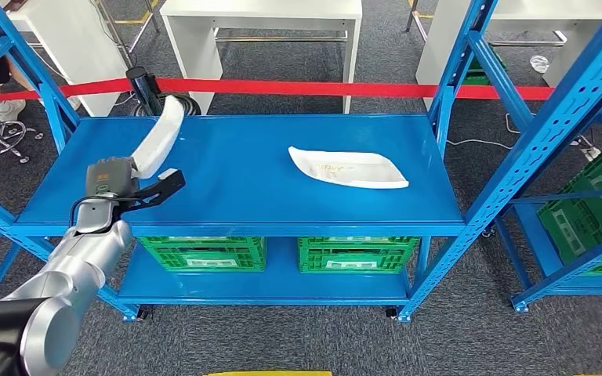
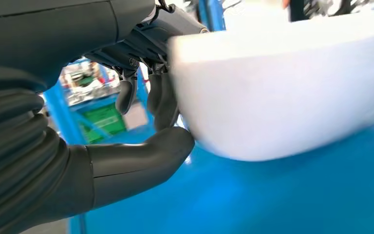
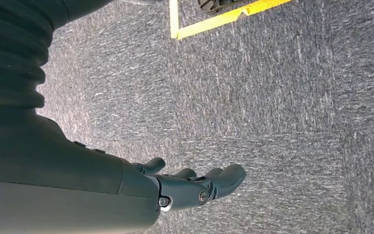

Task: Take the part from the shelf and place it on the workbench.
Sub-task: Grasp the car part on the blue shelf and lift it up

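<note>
Left robot hand (image 1: 125, 182) grips a white curved part (image 1: 161, 133) by its lower end, tilted toward one o'clock above the blue bench (image 1: 235, 168), presumably for placement. Right robot hand (image 3: 195, 184) hangs open.

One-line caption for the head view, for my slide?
Left hand holds a white part over the blue shelf; a second white part lies there.

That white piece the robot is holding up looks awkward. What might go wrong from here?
Two things, I'd guess. The left robot hand grips the long white part only at its lower end, so most of it sticks up unsupported; it may tip or slip out. A second white part already lies on the blue shelf top, so a careless swing or set-down to that side might knock it.
</note>
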Available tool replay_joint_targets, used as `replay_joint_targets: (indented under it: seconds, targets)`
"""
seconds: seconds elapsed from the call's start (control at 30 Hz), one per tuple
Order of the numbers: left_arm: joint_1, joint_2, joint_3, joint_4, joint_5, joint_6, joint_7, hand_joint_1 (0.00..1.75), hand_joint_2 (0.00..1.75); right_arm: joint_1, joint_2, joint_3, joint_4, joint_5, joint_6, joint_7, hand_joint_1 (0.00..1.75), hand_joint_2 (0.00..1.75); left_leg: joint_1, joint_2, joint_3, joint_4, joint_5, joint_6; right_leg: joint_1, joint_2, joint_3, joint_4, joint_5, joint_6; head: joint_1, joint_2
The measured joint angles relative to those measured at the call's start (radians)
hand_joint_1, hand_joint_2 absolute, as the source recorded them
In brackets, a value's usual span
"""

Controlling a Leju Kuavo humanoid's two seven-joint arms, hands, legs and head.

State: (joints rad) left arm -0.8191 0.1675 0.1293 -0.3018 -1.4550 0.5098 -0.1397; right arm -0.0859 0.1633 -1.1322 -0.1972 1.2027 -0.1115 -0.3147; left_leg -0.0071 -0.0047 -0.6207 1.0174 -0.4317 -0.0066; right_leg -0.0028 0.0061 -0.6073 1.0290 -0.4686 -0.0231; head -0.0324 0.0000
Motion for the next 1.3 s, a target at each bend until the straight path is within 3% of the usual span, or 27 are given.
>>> replay_joint_targets:
  seconds: [0.2,0.33,0.6,1.07,1.3]
  targets:
    - [-0.029,-0.04,0.0,-0.015,0.015,0.052,-0.067,1.27,1.75,0.0,0.001,0.0,0.0,-0.001,-0.002,0.0,0.0,1.75,0.0,0.0,0.0,0.0,0.0,0.0,0.0,0.0,0.0,0.0,0.0,0.0,0.0,0.0]
    - [-0.046,-0.07,0.0,-0.032,0.075,0.074,-0.158,1.27,1.75,0.0,0.001,0.0,0.0,-0.003,-0.004,-0.002,0.0,1.75,0.0,0.0,0.0,0.0,0.0,0.0,0.0,0.0,0.0,0.0,0.0,0.0,0.0,0.0]
    - [-0.087,-0.128,-0.008,-0.088,0.203,0.057,-0.294,1.27,1.75,0.0,0.001,-0.001,0.0,-0.011,-0.008,-0.006,0.0,1.75,0.0,0.0,0.0,0.0,0.0,0.0,0.0,0.0,0.0,0.0,0.0,0.0,0.0,0.0]
    - [-0.085,-0.164,-0.092,-0.241,0.528,-0.102,-0.418,1.27,1.75,0.001,0.001,-0.002,0.0,-0.013,-0.006,-0.014,0.0,1.75,0.0,0.0,0.0,0.0,0.0,0.0,0.0,0.0,0.0,0.0,0.0,0.0,0.0,0.0]
    - [-0.036,-0.157,-0.157,-0.37,0.811,-0.269,-0.453,1.27,1.75,0.001,0.001,-0.01,0.0,-0.02,-0.007,-0.016,0.0,1.75,0.0,0.0,0.0,0.0,0.0,0.0,0.0,0.0,0.0,0.0,0.0,0.0,0.0,0.0]
